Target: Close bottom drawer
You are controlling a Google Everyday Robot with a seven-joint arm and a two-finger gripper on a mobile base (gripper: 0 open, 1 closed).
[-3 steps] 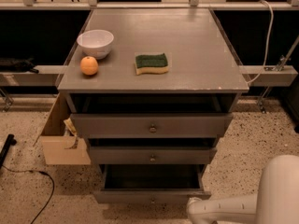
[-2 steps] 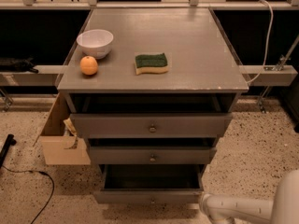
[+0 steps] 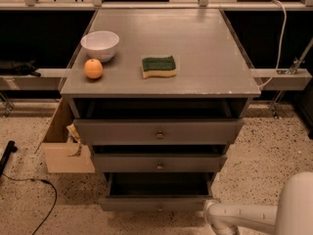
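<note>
The bottom drawer point(image 3: 155, 202) of the grey cabinet stands pulled out, its dark box open to view and its slim front panel carrying a small brass knob point(image 3: 159, 208). My gripper point(image 3: 211, 213) is at the tip of the white arm at the bottom right. It sits low, right at the right end of the bottom drawer's front panel. The rest of the arm point(image 3: 274, 214) runs off to the right edge of the view.
The middle drawer point(image 3: 159, 163) and the top drawer point(image 3: 159, 131) stick out a little. On the cabinet top point(image 3: 205, 58) are a white bowl point(image 3: 100, 44), an orange point(image 3: 93, 68) and a green-and-yellow sponge point(image 3: 158, 66). A cardboard box point(image 3: 63, 151) and a black cable point(image 3: 29, 185) lie on the floor at the left.
The arm's tip has shifted slightly right, from in front of the bottom drawer's panel to its right end. The drawer stands slightly further in than before.
</note>
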